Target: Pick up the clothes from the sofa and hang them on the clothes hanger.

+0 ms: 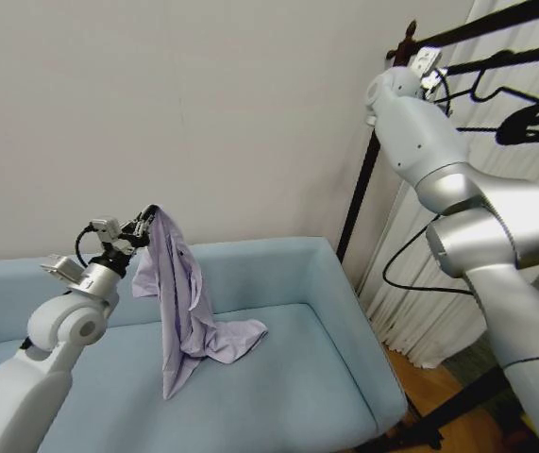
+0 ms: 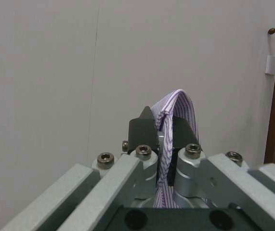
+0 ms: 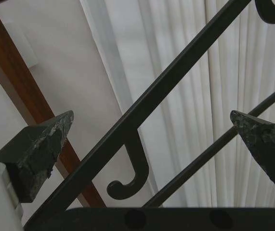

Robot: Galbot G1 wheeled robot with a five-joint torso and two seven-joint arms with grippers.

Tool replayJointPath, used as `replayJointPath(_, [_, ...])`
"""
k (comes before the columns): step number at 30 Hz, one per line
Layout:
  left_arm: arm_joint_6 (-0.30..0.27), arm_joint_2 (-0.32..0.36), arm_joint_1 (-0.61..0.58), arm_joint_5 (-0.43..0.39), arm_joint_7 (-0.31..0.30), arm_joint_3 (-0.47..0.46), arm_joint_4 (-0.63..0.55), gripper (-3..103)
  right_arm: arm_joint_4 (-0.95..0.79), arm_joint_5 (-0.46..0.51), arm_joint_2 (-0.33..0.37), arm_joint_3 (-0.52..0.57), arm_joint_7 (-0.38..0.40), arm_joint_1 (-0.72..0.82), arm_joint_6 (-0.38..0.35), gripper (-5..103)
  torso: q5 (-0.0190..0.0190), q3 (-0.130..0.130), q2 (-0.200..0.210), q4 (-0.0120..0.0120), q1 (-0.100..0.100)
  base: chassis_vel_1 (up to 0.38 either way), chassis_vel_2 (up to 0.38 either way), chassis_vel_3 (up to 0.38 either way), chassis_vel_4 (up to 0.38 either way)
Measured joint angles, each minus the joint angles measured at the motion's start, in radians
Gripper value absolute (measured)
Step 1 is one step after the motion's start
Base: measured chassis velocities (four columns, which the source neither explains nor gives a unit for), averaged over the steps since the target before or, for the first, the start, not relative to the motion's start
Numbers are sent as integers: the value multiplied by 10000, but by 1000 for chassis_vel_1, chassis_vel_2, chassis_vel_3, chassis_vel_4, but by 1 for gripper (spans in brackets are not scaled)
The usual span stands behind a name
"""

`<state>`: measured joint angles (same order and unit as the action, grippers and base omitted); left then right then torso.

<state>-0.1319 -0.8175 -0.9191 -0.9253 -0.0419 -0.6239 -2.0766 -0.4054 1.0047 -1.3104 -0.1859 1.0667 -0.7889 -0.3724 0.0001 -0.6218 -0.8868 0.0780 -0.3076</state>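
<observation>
**L arm.** Left pincer [image 1: 146, 219] is raised above the sofa [image 1: 288, 377], in front of the wall [image 1: 203, 113]. Its jaws are clamped on a fold of the shirt [image 1: 182, 302]. In the left wrist view the striped cloth [image 2: 176, 103] is pinched between the two dark fingers [image 2: 144, 132], loops up over the tips and runs back down betw. them toward the pincer's base.

**Shirt.** Lilac w/ fine stripes. It hangs straight down from the left pincer. The lower part is bunched and rests on the seat cushion below the pincer, and one tail is spread toward the robot's right. The top part is clear of the sofa and the bottom part is not.

**R arm.** Right arm [image 1: 420, 123] reaches up to the top of the clothes rack [image 1: 359, 189], well apart from the left pincer and higher. Right pincer [image 3: 151, 115] is spread wide w/ nothing held. A black slanted bar [image 3: 185, 62] of the rack crosses the gap betw. its fingertips [image 3: 50, 139]. Contact w/ either finger is not evident.

**Near right pincer.** A curled hook [image 3: 127, 185] drops from that bar close to the pincer's base. A second, thinner bar [image 3: 209, 154] runs beyond it. The brown wooden post [image 3: 26, 82] stands beside one finger. The white curtain [image 3: 195, 72] is behind all of this.

**Rack.** Black hanger [image 1: 533, 123] sits on the bars, past the right arm.
</observation>
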Motion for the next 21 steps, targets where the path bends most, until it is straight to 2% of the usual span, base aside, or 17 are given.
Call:
replayJointPath(13, [0,-54,-30,-1,56,2,40,3,-945,1011,506,-613,890,331,-152,100,1,0,0,2,0,0,0,0,0])
replayJointPath(21, [-2,-182,-28,27,123,87,160,3,-1216,881,424,-793,730,439,-171,100,-3,1,-1,0,1,0,0,0,0])
